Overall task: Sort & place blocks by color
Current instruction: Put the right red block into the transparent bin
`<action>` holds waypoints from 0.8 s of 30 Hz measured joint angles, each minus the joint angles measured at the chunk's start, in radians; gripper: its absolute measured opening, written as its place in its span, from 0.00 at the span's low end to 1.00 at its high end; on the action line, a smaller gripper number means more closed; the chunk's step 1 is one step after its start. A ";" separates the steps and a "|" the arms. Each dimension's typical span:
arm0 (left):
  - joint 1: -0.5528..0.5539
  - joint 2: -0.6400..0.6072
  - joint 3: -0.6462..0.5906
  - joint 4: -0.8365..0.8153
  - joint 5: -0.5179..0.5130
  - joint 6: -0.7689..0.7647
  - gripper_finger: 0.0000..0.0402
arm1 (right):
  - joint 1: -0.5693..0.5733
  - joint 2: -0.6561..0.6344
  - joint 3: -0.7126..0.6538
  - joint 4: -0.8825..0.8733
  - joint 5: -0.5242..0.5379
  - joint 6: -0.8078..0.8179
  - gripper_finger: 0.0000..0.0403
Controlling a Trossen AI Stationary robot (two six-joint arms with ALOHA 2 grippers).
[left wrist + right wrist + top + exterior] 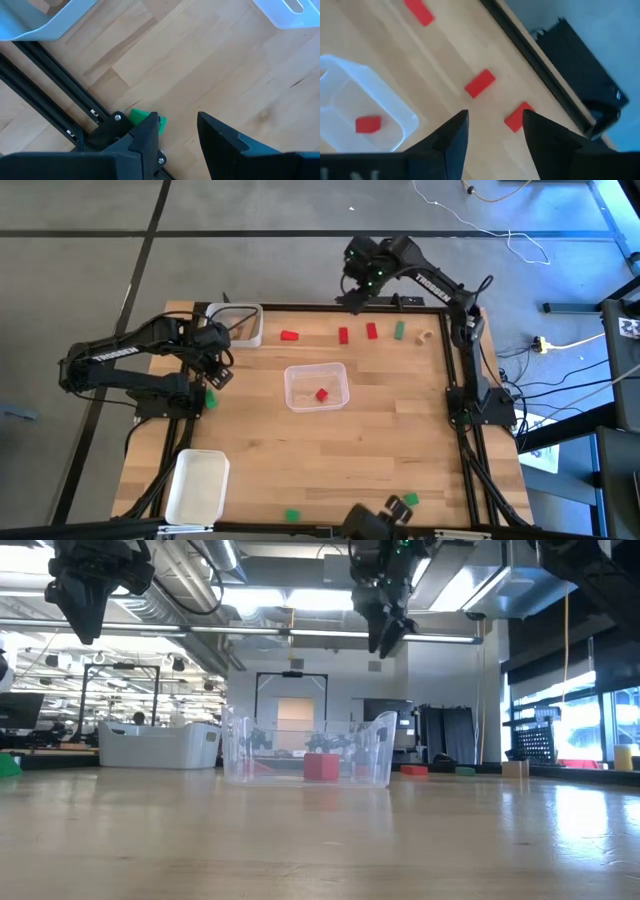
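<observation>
My left gripper (177, 140) hangs open above the table's left edge (215, 370), holding nothing. A green block (145, 120) lies on the wood just below and beside it (210, 397). My right gripper (495, 135) is open and empty, raised over the far edge (355, 295). Three red blocks (480, 83) (519, 116) (419, 11) lie under it along the far side. A clear tray (317, 387) in the middle holds one red block (321, 394). A green block (399, 330) and a tan block (423, 337) lie at the far right.
A tray (235, 323) at the far left holds a tan block (45, 5). A white tray (196, 485) sits at the near left. Two green blocks (292, 515) (411, 500) lie by the near edge. A black frame rail (55, 75) runs along the table's left edge.
</observation>
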 joint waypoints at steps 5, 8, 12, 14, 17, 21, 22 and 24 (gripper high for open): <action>0.000 0.000 0.000 0.008 0.000 0.000 0.32 | -0.054 0.045 0.000 -0.021 0.001 0.046 0.46; 0.000 0.000 0.000 0.008 0.000 0.000 0.32 | -0.074 0.083 0.000 -0.026 0.001 0.066 0.46; 0.000 0.000 0.000 0.008 0.000 -0.007 0.32 | -0.093 0.144 0.000 -0.074 0.001 0.085 0.46; 0.000 0.000 0.000 0.008 0.000 -0.007 0.32 | -0.101 0.176 -0.001 -0.076 0.001 0.084 0.46; 0.000 0.000 0.000 0.009 0.000 -0.008 0.32 | -0.109 0.218 -0.001 -0.077 0.001 0.089 0.46; 0.000 0.000 0.000 0.026 0.000 -0.008 0.32 | -0.118 0.274 -0.001 -0.078 0.001 0.092 0.46; 0.000 0.000 0.000 0.032 0.000 -0.008 0.32 | -0.121 0.285 -0.001 -0.078 0.001 0.092 0.46; 0.000 0.000 0.000 0.035 0.000 -0.008 0.32 | -0.124 0.307 -0.001 -0.078 0.001 0.092 0.46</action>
